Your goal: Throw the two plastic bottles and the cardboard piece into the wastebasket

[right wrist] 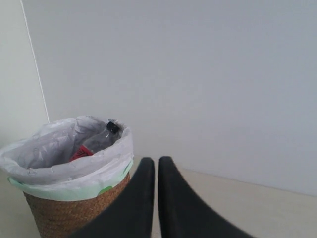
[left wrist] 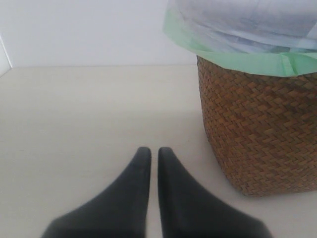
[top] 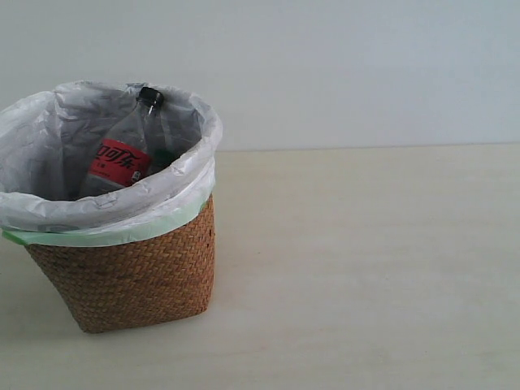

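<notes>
The brown wicker wastebasket [top: 130, 280] with its white, green-edged liner stands at the left of the exterior view. Inside it leans the taller clear bottle [top: 122, 158] with red label and black cap. A hint of green [top: 162, 157] shows beside it; the shorter bottle and the cardboard piece are otherwise hidden. My left gripper [left wrist: 154, 151] is shut and empty, raised over the table, back from the wastebasket [left wrist: 257, 134]. My right gripper [right wrist: 156, 161] is shut and empty, raised high, well back from the wastebasket [right wrist: 64, 210], where the bottle [right wrist: 96, 141] shows. Neither gripper appears in the exterior view.
A pale beige table [top: 366, 268] stretches to the right of the basket, with a plain white wall [top: 341, 65] behind it. A wall corner seam [right wrist: 34, 59] shows in the right wrist view.
</notes>
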`<state>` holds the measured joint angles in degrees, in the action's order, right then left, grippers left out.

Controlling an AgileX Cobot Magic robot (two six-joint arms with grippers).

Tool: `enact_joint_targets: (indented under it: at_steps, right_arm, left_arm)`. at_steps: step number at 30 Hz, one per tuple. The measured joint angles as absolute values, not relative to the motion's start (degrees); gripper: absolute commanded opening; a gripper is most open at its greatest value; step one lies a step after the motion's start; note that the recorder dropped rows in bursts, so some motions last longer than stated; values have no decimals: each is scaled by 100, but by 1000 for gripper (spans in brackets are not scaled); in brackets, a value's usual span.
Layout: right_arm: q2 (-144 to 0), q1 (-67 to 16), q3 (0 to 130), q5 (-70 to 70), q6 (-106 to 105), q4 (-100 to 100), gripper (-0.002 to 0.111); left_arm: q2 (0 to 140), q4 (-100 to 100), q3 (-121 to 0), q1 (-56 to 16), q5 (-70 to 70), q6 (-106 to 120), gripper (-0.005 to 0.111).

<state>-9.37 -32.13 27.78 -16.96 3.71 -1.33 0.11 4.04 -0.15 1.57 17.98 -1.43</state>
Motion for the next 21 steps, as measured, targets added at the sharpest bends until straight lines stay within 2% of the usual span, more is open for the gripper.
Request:
enact_joint_targets:
  at_steps: [9,11,18,21]
  right_arm:
    - [-47,-2928,2778,-1683,371,-133,0]
    - [-33,-2586,2778,-1682,371,-133,0]
    - [-33,-634,2778,-1671,371,-121,0]
    - [-33,-463,2778,-1671,371,-113,0]
  left_arm:
    - [11,404,-15,157,1798,-143,5]
    - [11,404,-15,157,1798,-143,5]
    - [11,404,-15,157,1798,-143,5]
    - [11,404,-15,157,1798,-143,5]
